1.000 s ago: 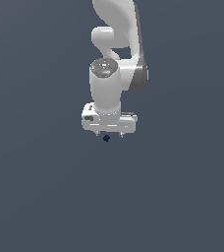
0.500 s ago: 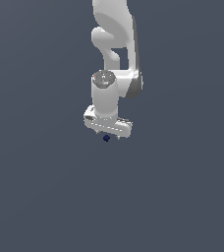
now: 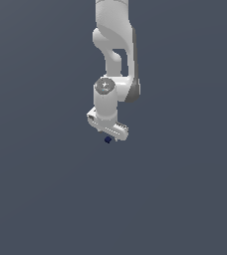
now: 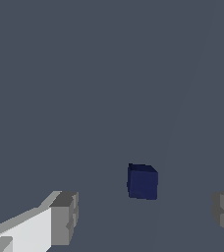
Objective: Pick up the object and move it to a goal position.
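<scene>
Wrist view. A small navy cube (image 4: 143,181) sits on a plain grey surface (image 4: 84,74), seen with its top face and one shaded side. Two grey fingertips (image 4: 65,218) of the gripper (image 4: 146,214) stand wide apart, one on each side of the cube, neither touching it. A white finger body (image 4: 20,231) adjoins one tip.

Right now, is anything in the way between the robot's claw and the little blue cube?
No, nothing visible is. In the wrist view the cube sits in the open gap between the two fingers of the gripper, touching neither, with only bare grey floor around it.
</scene>
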`<action>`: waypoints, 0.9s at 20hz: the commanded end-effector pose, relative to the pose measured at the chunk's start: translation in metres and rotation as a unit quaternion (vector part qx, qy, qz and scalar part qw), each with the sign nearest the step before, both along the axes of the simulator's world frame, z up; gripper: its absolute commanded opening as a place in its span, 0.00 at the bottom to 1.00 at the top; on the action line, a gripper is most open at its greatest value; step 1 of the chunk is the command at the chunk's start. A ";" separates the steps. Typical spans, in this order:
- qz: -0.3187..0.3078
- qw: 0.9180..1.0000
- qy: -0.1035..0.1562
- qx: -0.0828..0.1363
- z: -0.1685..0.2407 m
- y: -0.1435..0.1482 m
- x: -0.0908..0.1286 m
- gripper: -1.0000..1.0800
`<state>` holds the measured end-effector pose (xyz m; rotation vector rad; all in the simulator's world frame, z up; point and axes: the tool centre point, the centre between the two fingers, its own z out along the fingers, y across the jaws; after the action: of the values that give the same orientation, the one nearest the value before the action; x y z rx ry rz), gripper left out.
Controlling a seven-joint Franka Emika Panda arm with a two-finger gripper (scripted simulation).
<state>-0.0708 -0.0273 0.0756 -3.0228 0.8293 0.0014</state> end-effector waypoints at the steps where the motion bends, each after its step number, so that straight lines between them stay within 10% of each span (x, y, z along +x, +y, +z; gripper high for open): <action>1: -0.018 1.000 0.000 -0.002 -0.006 -0.002 -0.006 0.96; 18: -0.036 0.999 0.001 -0.003 -0.035 -0.004 -0.013 0.96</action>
<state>-0.0836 -0.0308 0.0469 -2.9980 0.9375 -0.0005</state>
